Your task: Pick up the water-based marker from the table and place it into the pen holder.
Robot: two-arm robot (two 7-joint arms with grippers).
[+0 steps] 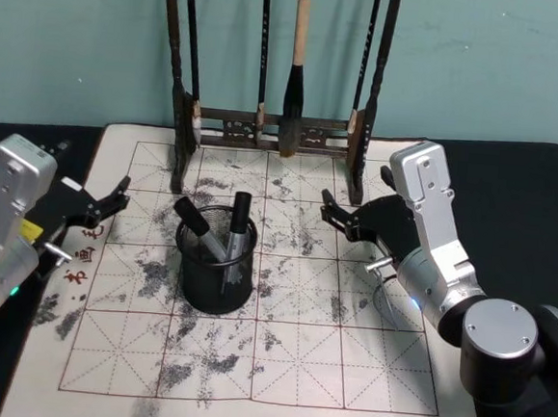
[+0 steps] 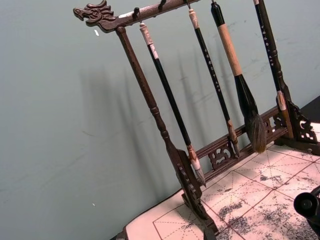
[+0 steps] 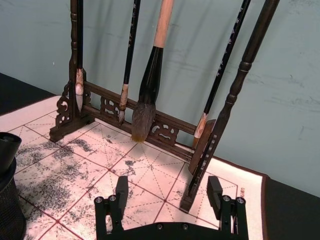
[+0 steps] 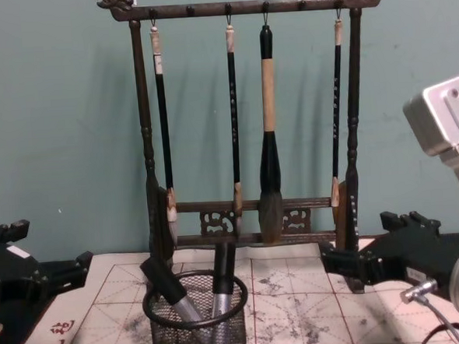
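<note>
The pen holder [image 1: 213, 279], a black wire-mesh cup, stands on the ink-stained grid mat, left of centre. Two water-based markers with grey barrels and black caps lean inside it, one [image 1: 194, 217] tilted left, the other [image 1: 241, 217] more upright. The chest view shows the same pen holder [image 4: 196, 326] with both markers. My left gripper [image 1: 119, 199] hovers open at the mat's left edge, apart from the cup, with nothing in it. My right gripper [image 1: 329, 209] hangs open to the right of the cup; in its wrist view the right gripper [image 3: 168, 192] has bare fingers [image 3: 121, 189] spread wide.
A tall dark wooden brush rack [image 1: 271, 131] with several hanging calligraphy brushes stands along the mat's far edge, close to both grippers. The mat [image 1: 276, 363] lies on a black table [image 1: 541, 191], with a teal wall behind.
</note>
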